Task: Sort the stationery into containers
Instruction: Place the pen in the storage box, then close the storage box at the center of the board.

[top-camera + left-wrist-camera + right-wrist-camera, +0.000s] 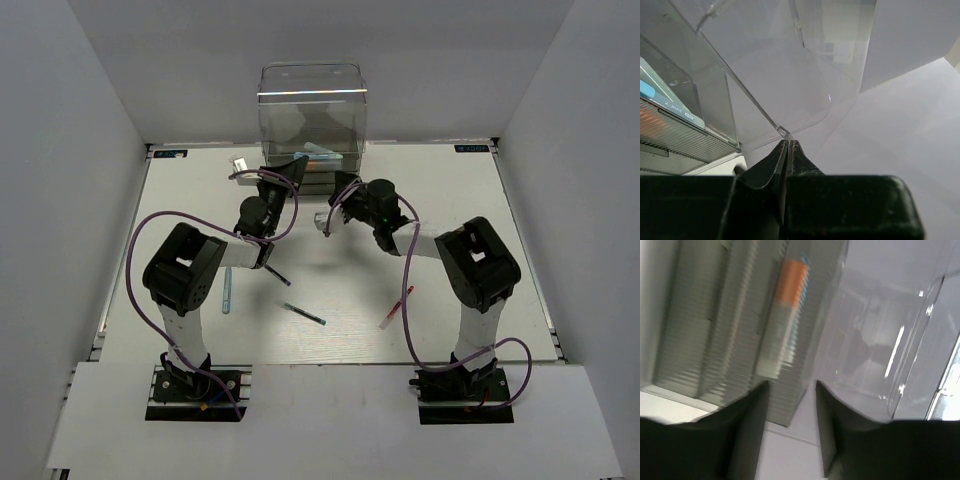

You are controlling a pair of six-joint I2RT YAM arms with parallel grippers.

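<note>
Both arms are up at the cabinet (312, 100), top centre of the overhead view, so the step in hand looks like drawer work, not a pick.

Left gripper (788, 146): jaws pressed together, nothing visible btwn them. Tips sit right under the corner of a clear panel (755, 107) of the cabinet, touching or nearly; can't tell which.

Right gripper (790, 390): jaws apart at mid width, empty, facing the ribbed grey drawers (715, 330). View is blurred. An orange marker (792, 280) shows through the ribbed front, so it's already stowed.

Unsorted, all on the tabletop (450, 200) in the lower half of the overhead view:
- light blue pen (226, 290), lower left, beside the left arm
- dark purple pen (280, 275), just right of it
- teal pen (303, 314), centre
- red pen (397, 308), lower right, near the right arm

Judgement: roughly mid-task, 4 pens to go. Next move prob needs one gripper to get a drawer open and steady the cabinet so it doesn't slide. The other then drops to the nearest pen, jaws across its narrow width, since the pens lie flat and thin.
</note>
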